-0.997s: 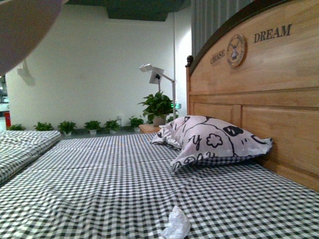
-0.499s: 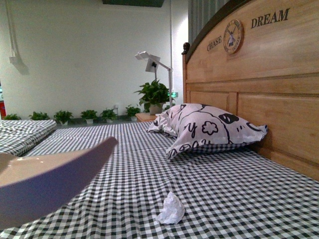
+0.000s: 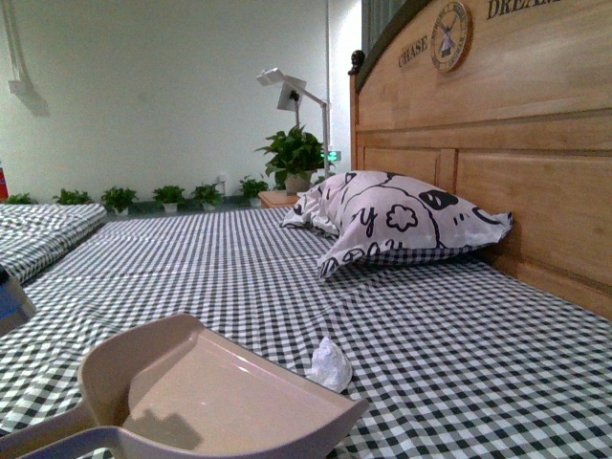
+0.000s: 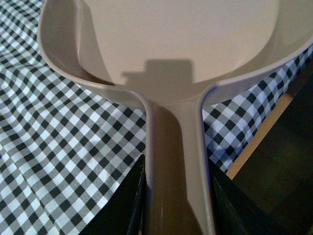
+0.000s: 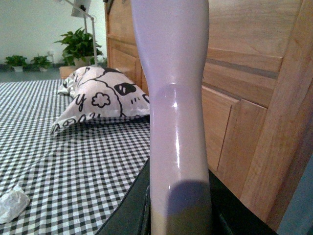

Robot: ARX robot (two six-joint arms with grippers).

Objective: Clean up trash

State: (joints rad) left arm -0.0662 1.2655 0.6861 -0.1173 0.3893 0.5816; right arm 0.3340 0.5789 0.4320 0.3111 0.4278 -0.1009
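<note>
The trash, a small crumpled white tissue wad [image 3: 331,363], lies on the checked bedsheet; it also shows in the right wrist view [image 5: 11,204]. The pinkish-beige dustpan [image 3: 210,402] sits low at the front left, its open mouth just left of the wad. My left gripper [image 4: 177,196] is shut on the dustpan's handle [image 4: 176,161]; the pan is empty. My right gripper [image 5: 180,210] is shut on the pale brush handle [image 5: 173,98], held upright near the headboard. The brush's bristles are out of view.
A white pillow with black cartoon prints [image 3: 397,225] lies against the wooden headboard [image 3: 516,124] on the right. A second checked bed [image 3: 38,239] is at far left. Potted plants [image 3: 292,158] and a lamp stand beyond the bed.
The dustpan has dropped from high at the left down to just above the sheet beside the tissue wad, and the front view has tilted lower. The wad has not moved.
</note>
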